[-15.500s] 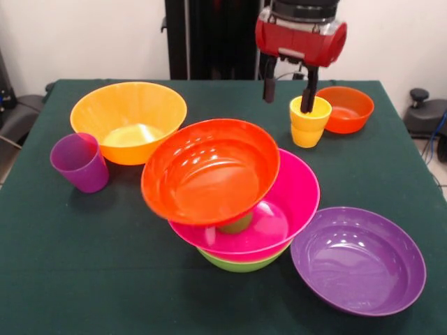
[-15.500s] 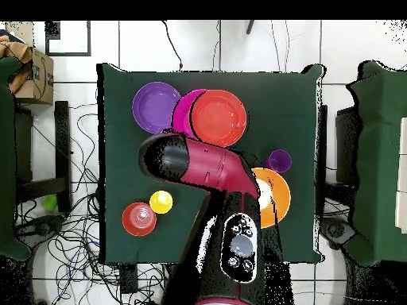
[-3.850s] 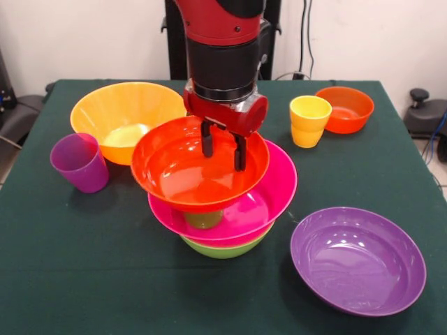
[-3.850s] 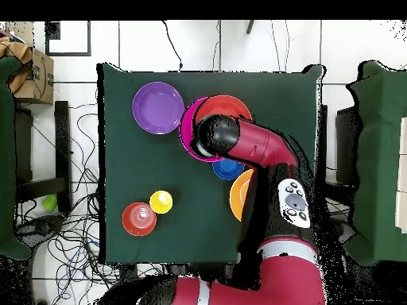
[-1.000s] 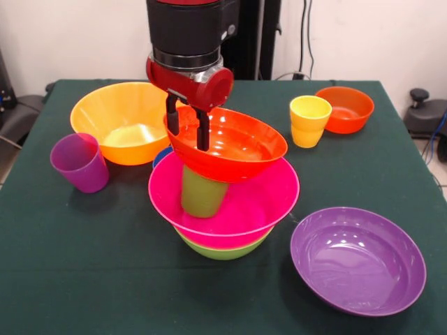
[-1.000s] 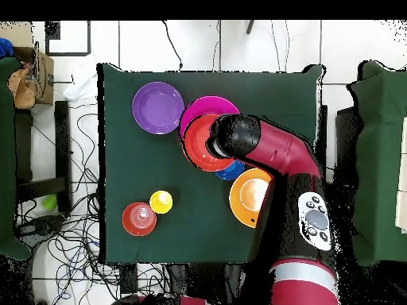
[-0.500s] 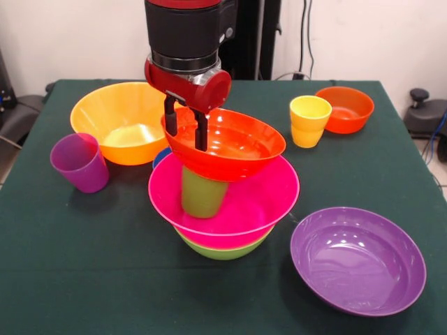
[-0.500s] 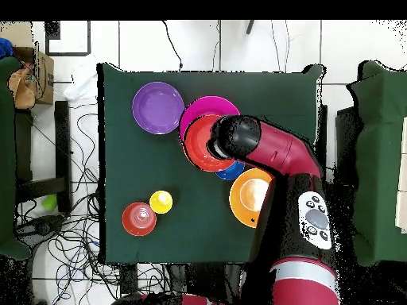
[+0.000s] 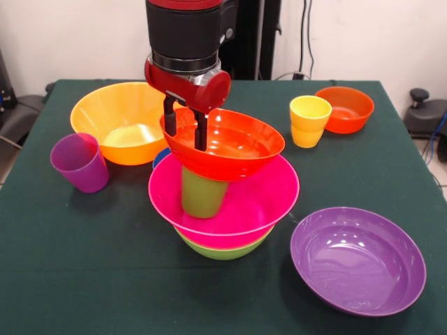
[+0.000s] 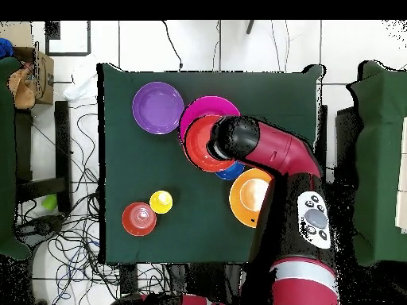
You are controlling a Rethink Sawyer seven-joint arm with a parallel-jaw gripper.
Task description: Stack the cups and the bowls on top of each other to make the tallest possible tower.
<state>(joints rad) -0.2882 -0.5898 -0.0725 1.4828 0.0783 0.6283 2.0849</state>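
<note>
My gripper [image 9: 185,129] is open near the left rim of the large red-orange bowl [image 9: 234,146], both fingers inside. That bowl sits slightly tilted over the green cup [image 9: 202,193]. The cup stands upright in the pink bowl [image 9: 230,209], which nests in the lime green bowl [image 9: 222,250]. The yellow cup [image 9: 309,120] stands at the back right. In the overhead view my arm [image 10: 266,151] covers the gripper, and the red-orange bowl [image 10: 197,147] overlaps the pink bowl [image 10: 208,107].
A purple bowl [image 9: 357,259] lies at the front right. A small red-orange bowl [image 9: 346,108] sits beside the yellow cup. The large orange bowl [image 9: 128,118] and purple cup [image 9: 79,162] stand at the left. A small blue bowl [image 9: 160,155] peeks out behind the pile.
Seconds ago the gripper stood inside the red-orange bowl; it now is open near its left rim with the bowl raised over the green cup. In the last second the bowl barely moved.
</note>
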